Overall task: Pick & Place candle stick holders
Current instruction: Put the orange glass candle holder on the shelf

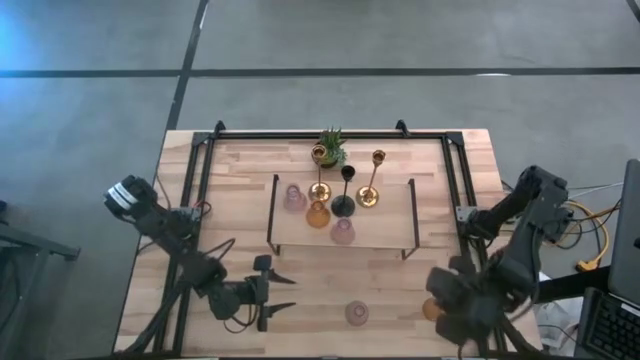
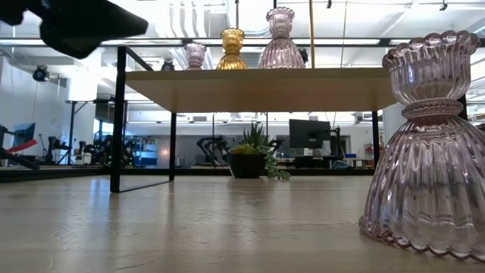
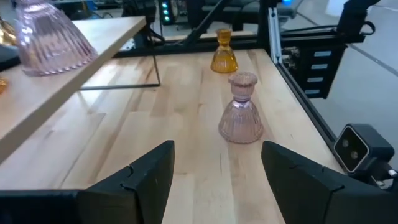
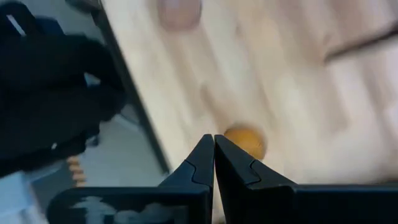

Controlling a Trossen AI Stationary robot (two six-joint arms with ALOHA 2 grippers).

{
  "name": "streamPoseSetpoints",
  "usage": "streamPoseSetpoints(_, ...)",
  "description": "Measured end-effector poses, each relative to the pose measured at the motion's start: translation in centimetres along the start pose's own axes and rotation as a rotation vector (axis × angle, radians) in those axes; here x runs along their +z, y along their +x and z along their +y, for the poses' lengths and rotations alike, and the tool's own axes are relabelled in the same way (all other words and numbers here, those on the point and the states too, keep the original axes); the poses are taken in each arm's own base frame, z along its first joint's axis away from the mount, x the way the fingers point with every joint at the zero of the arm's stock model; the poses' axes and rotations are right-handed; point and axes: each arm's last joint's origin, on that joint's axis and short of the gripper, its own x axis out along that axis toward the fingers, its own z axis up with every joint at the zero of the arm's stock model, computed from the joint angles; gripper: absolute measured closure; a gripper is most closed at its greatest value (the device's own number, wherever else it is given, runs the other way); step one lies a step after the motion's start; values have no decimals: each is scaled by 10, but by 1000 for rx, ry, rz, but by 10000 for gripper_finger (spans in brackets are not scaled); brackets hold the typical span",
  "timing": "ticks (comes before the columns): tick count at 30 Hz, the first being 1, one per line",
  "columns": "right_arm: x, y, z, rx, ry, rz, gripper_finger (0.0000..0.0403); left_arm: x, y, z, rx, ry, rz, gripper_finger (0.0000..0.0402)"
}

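- Grey concrete floor surrounds a pale plank-wood desk (image 1: 240, 200), seen from above, with a black rail frame round its far part and a low wooden shelf (image 1: 385, 225) on thin black legs at its middle.
- On the shelf stand two slim gold candlesticks (image 1: 370, 195), a slim black candlestick (image 1: 344, 200), two squat pink glass holders (image 1: 294, 197) and an amber glass holder (image 1: 317, 213); a small potted green plant (image 1: 331, 147) sits at the shelf's 12 o'clock edge.
- Judged from that, most of the set seems placed already, while two holders are left on the bare desk.
- One is a pink ribbed glass holder (image 1: 357, 313), at 6 o'clock from the shelf near the desk's near edge; it has a flared fluted base, a pinched waist and a scalloped cup.
- The other is an amber glass holder (image 1: 432, 308) at about 3 o'clock from it, near the desk's right edge, of the same waisted shape.
- The left gripper (image 1: 282, 293) hovers at 9 o'clock from the pink ribbed glass holder, its dark matte fingers spread wide apart and empty, aimed toward it.
- The right gripper (image 4: 214, 163) hangs over the amber glass holder at the right edge, its fingers pressed together and holding nothing.
- Glass pieces look ribbed and heavy-based, though rounded; a squeeze at the waist seems safest.
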Motion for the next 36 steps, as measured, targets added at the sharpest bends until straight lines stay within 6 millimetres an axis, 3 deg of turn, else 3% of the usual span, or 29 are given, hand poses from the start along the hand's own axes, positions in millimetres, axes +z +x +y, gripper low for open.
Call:
streamPoseSetpoints(10, -39, 8, 33, -7, 265, 55, 394, 2, 6, 4, -41, 75, 15, 156)
streamPoseSetpoints(18, -62, 39, 46, -114, 320, 55, 394, 3, 9, 8, -21, 73, 14, 156)
streamPoseSetpoints(29, -77, 89, 40, -363, 296, 170, 394, 3, 10, 9, -20, 73, 15, 156)
streamPoseSetpoints(36, -87, 119, 27, -343, 267, 174, 394, 3, 10, 9, -20, 70, 15, 156)
